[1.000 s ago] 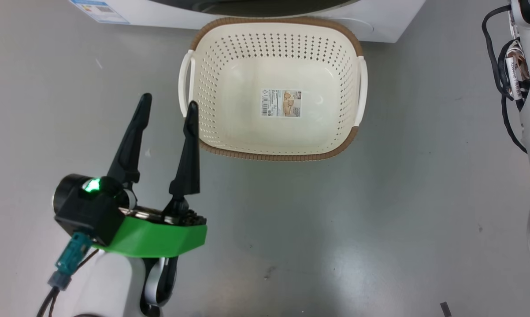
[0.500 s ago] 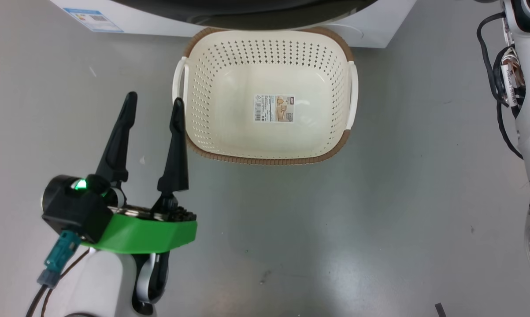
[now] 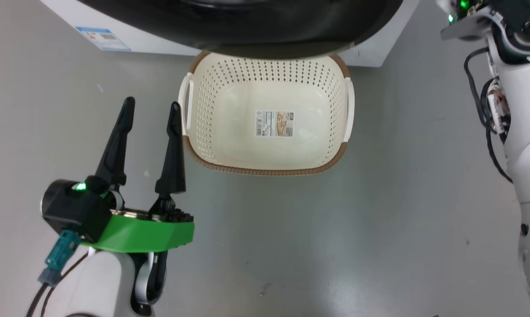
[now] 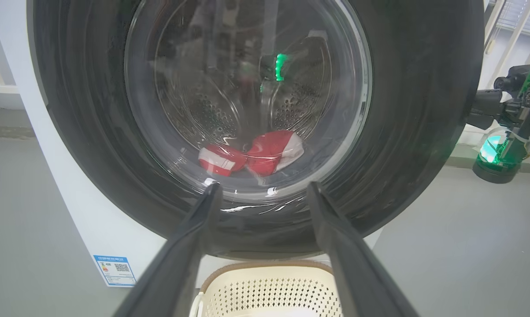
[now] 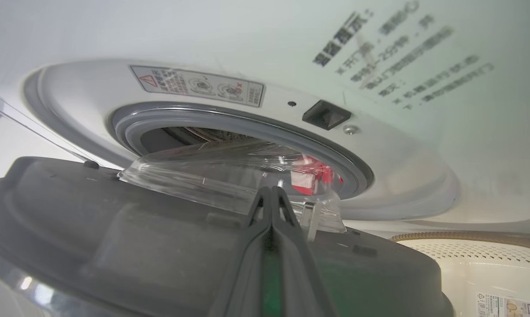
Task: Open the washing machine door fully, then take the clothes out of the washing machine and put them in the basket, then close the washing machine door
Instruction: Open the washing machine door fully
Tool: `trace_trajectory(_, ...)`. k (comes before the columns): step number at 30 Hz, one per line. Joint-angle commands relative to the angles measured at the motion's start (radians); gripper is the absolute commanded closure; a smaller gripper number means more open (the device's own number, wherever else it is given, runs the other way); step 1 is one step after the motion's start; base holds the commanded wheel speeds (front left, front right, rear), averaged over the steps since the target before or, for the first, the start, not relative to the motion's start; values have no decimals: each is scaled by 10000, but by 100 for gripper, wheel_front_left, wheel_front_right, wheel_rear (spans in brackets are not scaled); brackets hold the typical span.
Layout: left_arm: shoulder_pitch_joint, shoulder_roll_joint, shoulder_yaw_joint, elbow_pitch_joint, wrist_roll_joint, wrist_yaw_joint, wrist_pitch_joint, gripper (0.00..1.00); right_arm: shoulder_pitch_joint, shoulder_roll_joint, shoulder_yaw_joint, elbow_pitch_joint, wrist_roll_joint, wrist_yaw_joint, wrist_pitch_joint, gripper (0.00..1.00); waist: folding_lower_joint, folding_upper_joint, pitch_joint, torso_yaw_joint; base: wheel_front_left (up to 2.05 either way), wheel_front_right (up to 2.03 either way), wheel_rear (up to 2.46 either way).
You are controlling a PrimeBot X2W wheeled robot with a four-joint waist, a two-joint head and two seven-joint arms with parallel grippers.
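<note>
Currently: washing machine door (image 4: 423, 132) is partly open, swung out over the far rim of the basket (image 3: 265, 171). Right gripper (image 5: 271, 193) has its fingers pressed together with nothing pinched between them. It lies along the door's grey inner face, just beside the clear glass bowl. Left gripper (image 3: 151, 104) is spread and empty, over the floor just beside the basket's left handle, pointing at the door.

Clothes (image 4: 251, 156): two red-and-white pieces low in the steel drum of the washing machine (image 3: 375, 53), touching each other, seen through the glass. Basket holds only its paper label.

Handling, judged:
- Door: rigid and hinged, probably fairly heavy. The glossy black rim looks slick, so a pinch on the outer face would likely slip. Better to push from the inner face near the free edge, clear of the glass bowl.
- Clothes: soft, light and limp. They will drape and may drag on the grey rubber ring (image 5: 247, 125). Take each by a bunched fold near its middle and lift it clear of the ring before carrying it to the basket.
</note>
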Motion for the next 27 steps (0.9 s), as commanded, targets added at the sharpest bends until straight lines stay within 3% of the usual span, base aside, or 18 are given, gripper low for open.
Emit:
trace_trajectory(1,244,191,386,-170,63,94,-49,0,243,657,355,-350,54,79,259,100,0,-1,-229,9,0,0,0)
trace_trajectory(27,1175,191,612,600,29,194,-49,0,2605,715,624,-714,516,79,550,100,0,-1,-2061,213,0,0,0)
